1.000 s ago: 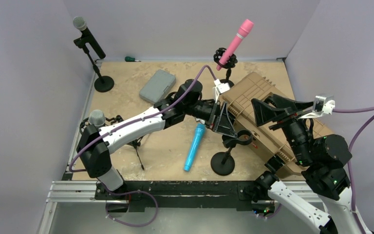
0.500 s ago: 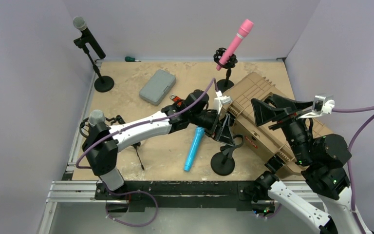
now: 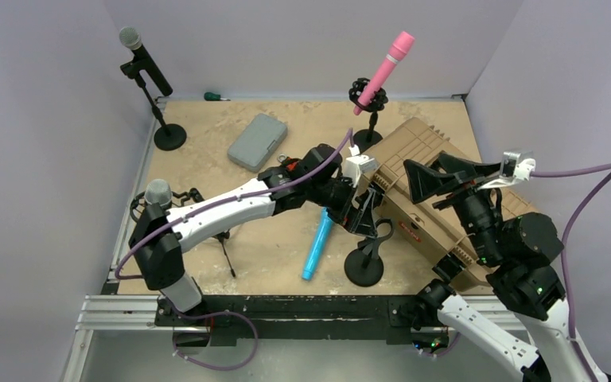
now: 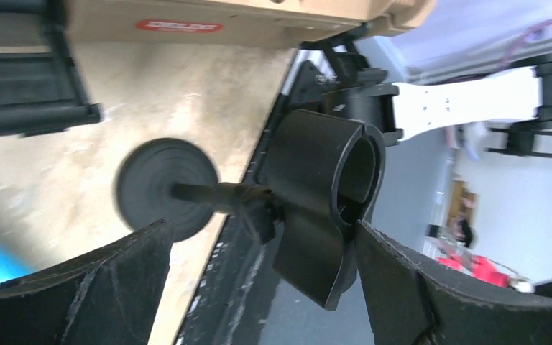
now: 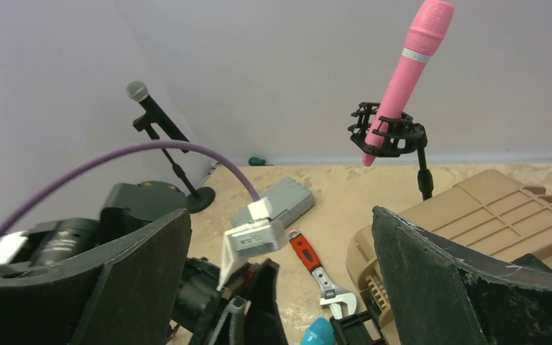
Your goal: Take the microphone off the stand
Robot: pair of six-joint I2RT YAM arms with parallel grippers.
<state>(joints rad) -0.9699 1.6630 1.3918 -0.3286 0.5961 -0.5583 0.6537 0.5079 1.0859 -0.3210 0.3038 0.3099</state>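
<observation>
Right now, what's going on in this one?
The left gripper is open, its fingers either side of the empty clip on the near stand. The blue mic lies on the table beside that stand, so it is out of the clip. The right gripper is open above the tan case and holds nothing. The pink mic and black mic sit in their stands at the back.
</observation>
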